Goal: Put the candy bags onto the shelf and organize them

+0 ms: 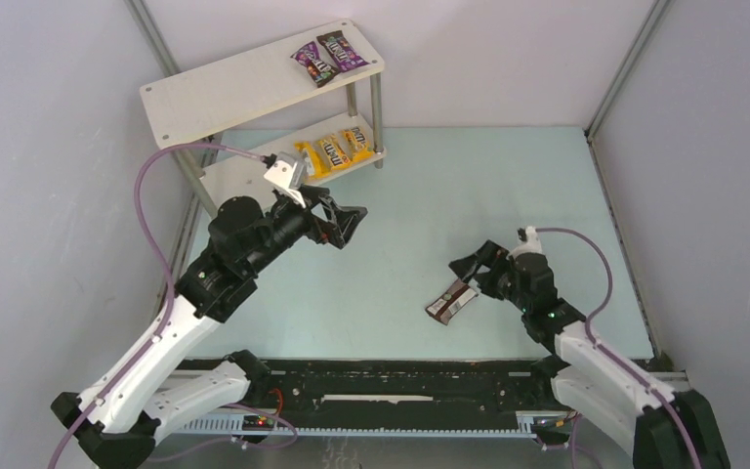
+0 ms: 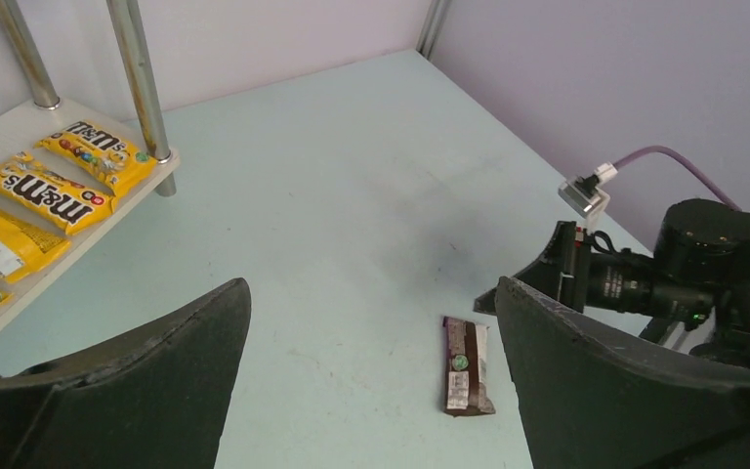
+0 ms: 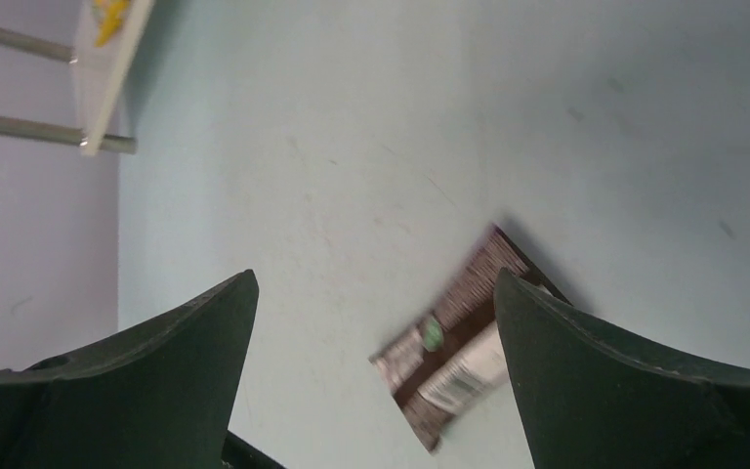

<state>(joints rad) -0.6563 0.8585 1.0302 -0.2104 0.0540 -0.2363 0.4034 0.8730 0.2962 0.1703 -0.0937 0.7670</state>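
Note:
One dark brown candy bag (image 1: 452,302) lies back side up on the pale green table. My right gripper (image 1: 474,269) hovers open just above it. In the right wrist view the bag (image 3: 459,337) shows blurred beside the right finger, and the gripper (image 3: 376,278) holds nothing. My left gripper (image 1: 347,223) hangs open and empty in front of the shelf (image 1: 244,83). Its wrist view (image 2: 371,288) looks across at the brown bag (image 2: 467,364). Two purple bags (image 1: 324,57) lie at the top board's right end. Several yellow bags (image 1: 337,151) (image 2: 59,191) lie in a row on the lower board.
Grey walls enclose the table on three sides. The shelf's silver legs (image 2: 142,78) stand at the lower board's corner. The right arm with its purple cable (image 2: 684,274) fills the right of the left wrist view. A corner of the shelf (image 3: 107,68) shows at the right wrist view's top left.

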